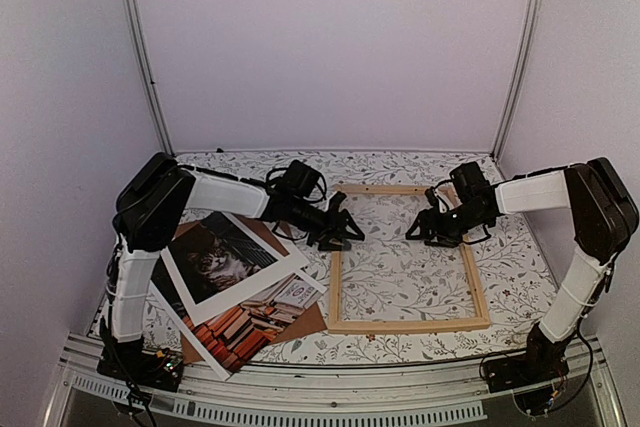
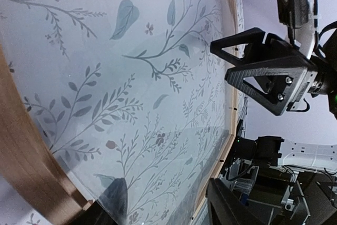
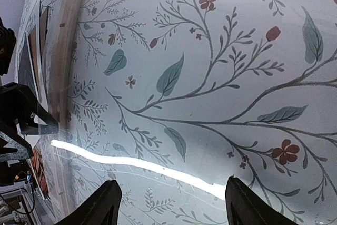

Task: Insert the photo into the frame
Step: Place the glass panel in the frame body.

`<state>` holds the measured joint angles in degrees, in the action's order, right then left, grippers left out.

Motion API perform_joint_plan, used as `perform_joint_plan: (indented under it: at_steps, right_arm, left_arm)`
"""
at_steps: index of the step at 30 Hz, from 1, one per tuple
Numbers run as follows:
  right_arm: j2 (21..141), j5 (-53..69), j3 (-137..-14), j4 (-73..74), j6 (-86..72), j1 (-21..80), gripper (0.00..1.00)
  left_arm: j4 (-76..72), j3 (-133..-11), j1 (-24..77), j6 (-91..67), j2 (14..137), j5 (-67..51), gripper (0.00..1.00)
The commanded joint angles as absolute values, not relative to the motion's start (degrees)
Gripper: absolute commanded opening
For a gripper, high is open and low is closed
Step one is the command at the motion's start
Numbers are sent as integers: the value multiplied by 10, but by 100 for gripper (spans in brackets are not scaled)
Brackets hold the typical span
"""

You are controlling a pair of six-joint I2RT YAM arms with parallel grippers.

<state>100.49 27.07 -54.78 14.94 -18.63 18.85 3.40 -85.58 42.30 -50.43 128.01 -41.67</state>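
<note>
The photo [image 1: 238,327] lies at the lower left of the top view, partly under a white mat [image 1: 285,270] on a brown board [image 1: 312,319], well outside the frame [image 1: 410,325] at centre-right. Only the wrist views show a glossy clear sheet [image 3: 158,164] inside the frame. The left gripper [image 1: 340,237] and right gripper [image 1: 428,235] hover over the frame's upper part, jaws apart and empty.

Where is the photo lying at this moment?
In the top view, the photo lies at the table's front left, partly under the white mat, left of the frame and beside the left arm.
</note>
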Motion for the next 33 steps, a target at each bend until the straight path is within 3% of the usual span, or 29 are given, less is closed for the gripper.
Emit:
perform_joint_plan:
  at_steps: [1,33]
  right_arm:
    - [1018,258,-541,149,-185,191,72]
    - [1010,258,-554,163,-180,191,72]
  left_arm:
    - [49,-856,419,-482,1247,-405,54]
    - [123,-835,403,-398,1185,-290,56]
